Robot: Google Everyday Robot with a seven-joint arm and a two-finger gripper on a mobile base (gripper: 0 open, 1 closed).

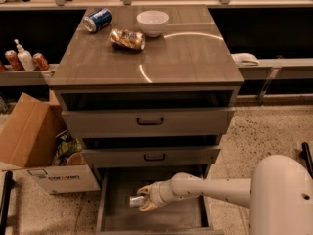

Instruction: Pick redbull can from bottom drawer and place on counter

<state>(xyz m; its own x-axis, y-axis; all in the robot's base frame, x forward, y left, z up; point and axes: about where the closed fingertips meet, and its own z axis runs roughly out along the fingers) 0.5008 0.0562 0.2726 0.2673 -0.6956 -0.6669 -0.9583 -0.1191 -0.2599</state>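
The bottom drawer (117,214) is pulled open at the foot of the cabinet, a grey tray with thin side walls. The redbull can (136,201), small and silvery, lies on its side just above the drawer floor. My gripper (143,199) reaches in from the right on a white arm and its fingers are closed around the can's right end. The counter (186,58), a glossy grey-brown slab, tops the cabinet.
On the counter stand a blue soda can (97,20) on its side, a gold-brown foil packet (127,39) and a white bowl (152,22). Two grey drawer fronts (149,122) sit above the open drawer. A cardboard box (34,141) stands at left.
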